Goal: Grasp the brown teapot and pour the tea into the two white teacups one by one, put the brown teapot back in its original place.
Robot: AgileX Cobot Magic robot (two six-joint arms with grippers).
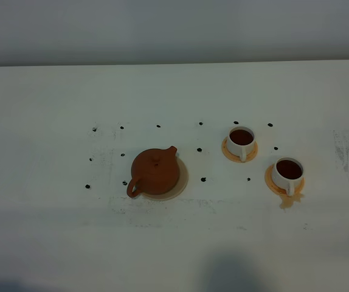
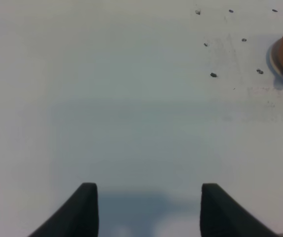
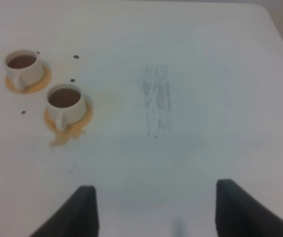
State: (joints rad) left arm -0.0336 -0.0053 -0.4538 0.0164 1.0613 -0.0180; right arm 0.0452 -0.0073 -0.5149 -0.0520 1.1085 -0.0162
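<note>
Brown teapot [image 1: 155,171] sits on cream coaster [image 1: 182,181], handle toward near-left, spout toward far-right. 2 white teacups [image 1: 241,139] [image 1: 288,172] on orange saucers, both showing dark tea [image 1: 242,137]; small spill beside nearer saucer. Left fingers [image 2: 87,207] spread, empty, teapot ahead and off to their right, well apart. Right fingers [image 3: 86,210] spread, empty, cups ahead-left. Left arm nearer teapot. Judgement: pouring done, teapot back home, nothing left to grab.

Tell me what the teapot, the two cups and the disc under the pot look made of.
Brown teapot: probably unglazed clay, matte reddish-brown, no shine.
Two white teacups: likely glazed ceramic, smooth white walls.
Disc: flat cream-beige; material unclear, maybe wood or cork.
</note>
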